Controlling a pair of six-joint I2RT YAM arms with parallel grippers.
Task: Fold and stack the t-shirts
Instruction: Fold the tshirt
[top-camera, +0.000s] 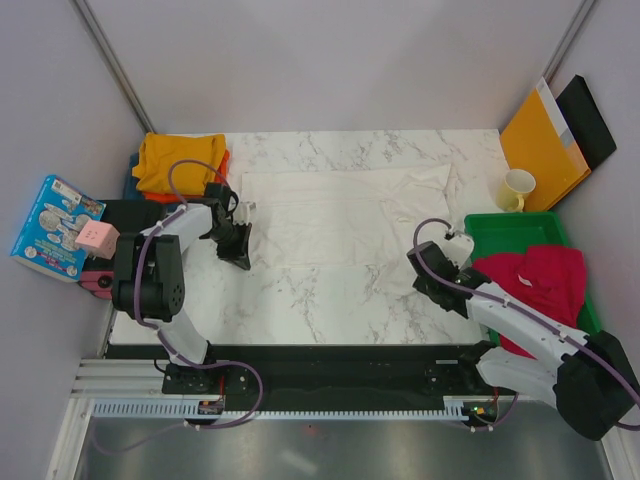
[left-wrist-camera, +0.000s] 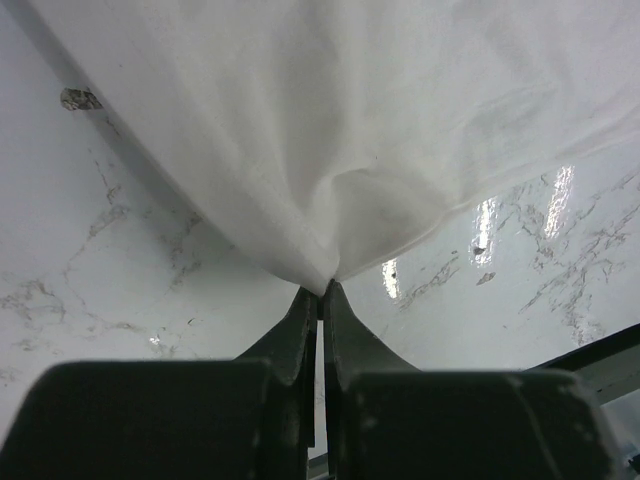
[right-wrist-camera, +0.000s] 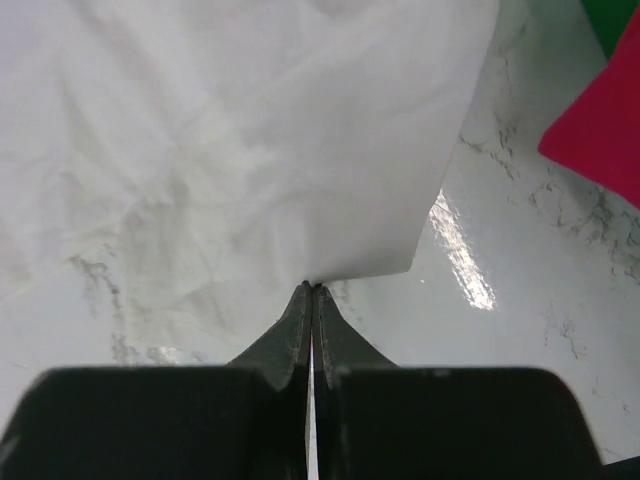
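A white t-shirt (top-camera: 340, 215) lies spread across the back half of the marble table. My left gripper (top-camera: 240, 256) is at its near left corner. In the left wrist view this gripper (left-wrist-camera: 322, 290) is shut on a pinched fold of the white cloth (left-wrist-camera: 330, 150), which rises off the table. My right gripper (top-camera: 452, 244) is at the shirt's near right edge; in the right wrist view the gripper (right-wrist-camera: 313, 287) is shut on the edge of the white cloth (right-wrist-camera: 250, 150). A mustard yellow shirt (top-camera: 180, 160) lies folded on an orange one (top-camera: 224, 160) at the back left. A crimson shirt (top-camera: 535, 280) (right-wrist-camera: 600, 120) lies crumpled in the tray.
The green tray (top-camera: 510, 230) stands at the right edge, with a cream cup (top-camera: 517, 190), an orange-yellow envelope (top-camera: 540, 140) and a black folder (top-camera: 590, 120) behind it. A printed box (top-camera: 52, 226) and a pink cube (top-camera: 97, 237) sit off the table's left side.
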